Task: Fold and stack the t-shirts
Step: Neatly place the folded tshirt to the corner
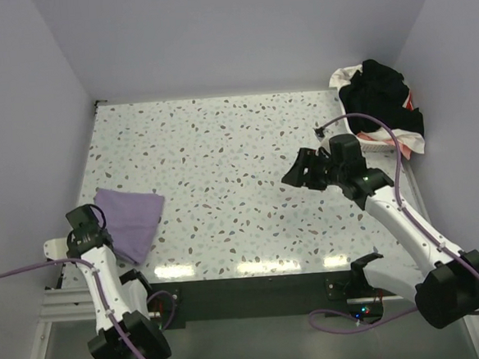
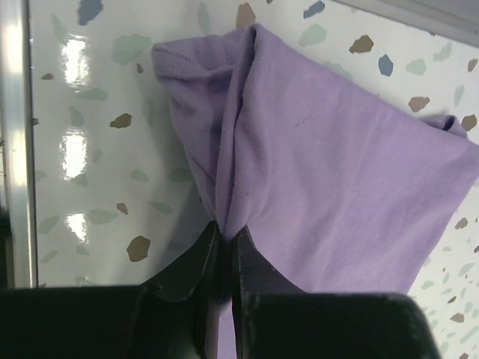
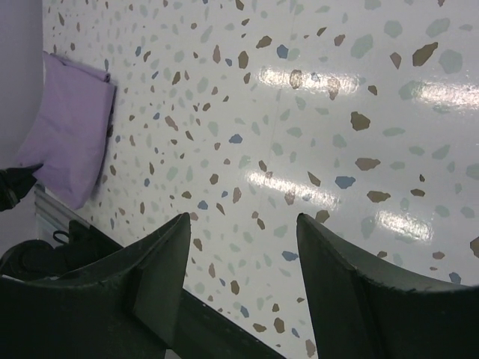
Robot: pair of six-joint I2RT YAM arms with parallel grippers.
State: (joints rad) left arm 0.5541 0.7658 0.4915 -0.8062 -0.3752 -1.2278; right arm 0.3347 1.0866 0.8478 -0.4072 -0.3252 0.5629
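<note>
One lilac shirt (image 1: 134, 218) lies folded into a compact wedge at the near-left corner of the surface (image 1: 221, 148), close to the left edge. The left claw (image 2: 224, 233) is pinching a gathered ridge of cloth at the shirt's near corner. The fabric puckers up into the closed tips while the rest of the fold rests flat. That hold looks suited to dragging or settling the folded piece into a spot clear of the working area. I judge this shirt to be folded, or nearly so, and parked as the base of the stack. The fold is not crisp: in the left wrist view the far edges are rumpled and one layer pokes out at the far right corner.

The right claw (image 1: 303, 172) hovers over the middle-right of the surface, spread wide and holding nothing, well apart from the lilac shirt. Beyond it, at the far right corner, is the heap (image 1: 382, 96) of unfolded shirts, black on top with white and red showing at its edges. The right arm is the nearer one to that heap, so it probably waits there to fetch the next shirt. Pulling the black one could drag its neighbours along with it.
</note>
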